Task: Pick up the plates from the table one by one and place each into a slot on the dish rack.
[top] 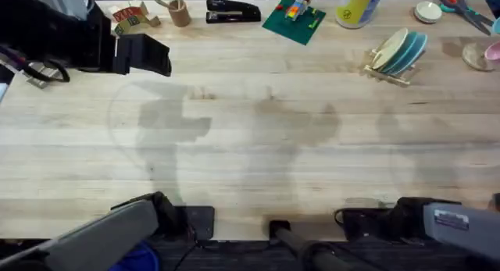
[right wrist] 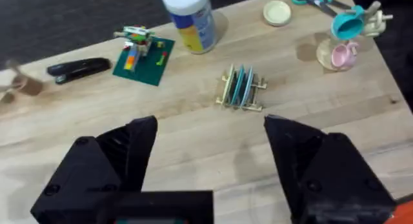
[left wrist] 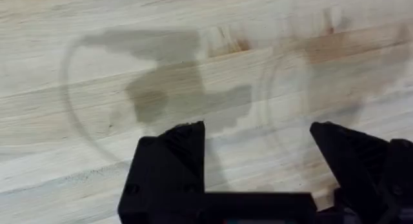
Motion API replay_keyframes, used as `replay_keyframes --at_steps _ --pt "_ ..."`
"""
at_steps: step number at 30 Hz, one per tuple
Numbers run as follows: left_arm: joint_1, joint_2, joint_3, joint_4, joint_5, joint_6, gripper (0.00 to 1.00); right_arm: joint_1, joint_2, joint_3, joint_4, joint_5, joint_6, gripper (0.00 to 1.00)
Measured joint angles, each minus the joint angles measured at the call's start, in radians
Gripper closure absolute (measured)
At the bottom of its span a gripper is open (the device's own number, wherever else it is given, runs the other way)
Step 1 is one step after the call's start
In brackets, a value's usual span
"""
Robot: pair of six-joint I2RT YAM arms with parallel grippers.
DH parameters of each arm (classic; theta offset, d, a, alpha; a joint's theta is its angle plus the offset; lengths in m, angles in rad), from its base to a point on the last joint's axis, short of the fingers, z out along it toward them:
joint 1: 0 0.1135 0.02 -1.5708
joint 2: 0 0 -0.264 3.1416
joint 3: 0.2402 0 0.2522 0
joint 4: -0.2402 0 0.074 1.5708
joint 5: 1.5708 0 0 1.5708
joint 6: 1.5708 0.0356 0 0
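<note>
**Plates look racked; I find nothing loose to pick**

From where I sit, the plates (top: 400, 50) stand on edge in the dish rack (top: 388, 71), near the far right corner of the surface (top: 250, 162): cream, light blue and teal side by side, as far as I can make out. In the right wrist view the same plates (right wrist: 241, 86) sit upright between the pegs of the rack (right wrist: 227, 95).

I see no plate lying flat on the planks, so I judge the loading done, or very nearly. The sensible step is to confirm that, then keep both arms raised clear of the surface.

The left gripper (left wrist: 258, 153) has its jaws spread wide over bare wood, holding nothing. The right gripper (right wrist: 210, 159) is likewise spread and empty, facing the rack from well back.

The middle is open. Clutter crowds the far edge: a stapler (top: 233, 11), a green baseplate (top: 293, 23), a bottle (top: 359, 7) just beside the rack's approach, and a pink cup (top: 492, 52) at the right edge.
</note>
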Motion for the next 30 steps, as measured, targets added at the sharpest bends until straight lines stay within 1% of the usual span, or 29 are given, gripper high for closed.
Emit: replay_keyframes --at_steps 4,8,11,22,27,30 --pt "0.000 0.000 0.000 0.000 0.000 0.000 0.006 0.013 -0.126 -0.082 0.000 -0.011 -0.017 0.007" --pt "0.000 0.000 0.000 0.000 0.000 0.000 0.006 0.013 -0.245 -0.191 0.000 -0.021 -0.026 0.007" --pt "0.000 0.000 0.000 0.000 0.000 0.000 0.006 0.013 -0.321 -0.275 0.000 -0.069 -0.055 0.007" --pt "0.000 0.000 0.000 -0.015 0.000 0.000 0.005 0.014 -0.500 -0.519 0.000 -0.272 -0.176 0.007" --pt "0.000 0.000 0.000 -0.052 0.000 0.000 0.006 0.014 -0.587 -0.585 0.000 -0.319 -0.204 0.007" --pt "0.000 0.000 0.000 -0.060 0.000 0.000 0.006 0.014 -0.641 -0.601 0.000 -0.332 -0.211 0.006"
